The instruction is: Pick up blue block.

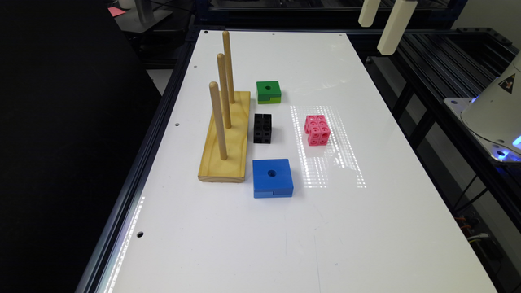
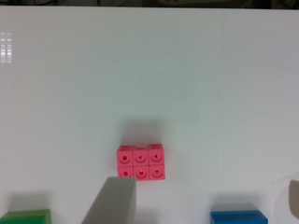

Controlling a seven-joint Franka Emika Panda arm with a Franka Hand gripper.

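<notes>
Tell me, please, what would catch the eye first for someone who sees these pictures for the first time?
Most striking is the wooden base with three upright pegs near the exterior view's left edge of the white table. Beside it on the right runs a row of blocks: a green block farthest from the camera, a black cube cluster in the middle, and the blue block nearest. A pink cube cluster sits apart, further right.

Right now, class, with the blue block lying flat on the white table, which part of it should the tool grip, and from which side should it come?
Come from straight above and close on two opposite side walls of the blue block. It lies flat, its centre hole facing up, with open table around it. Its nearest neighbour, the wooden peg board, stands apart on the exterior view's left. Probably avoid the notched front seam, as plain walls should seat better.
</notes>
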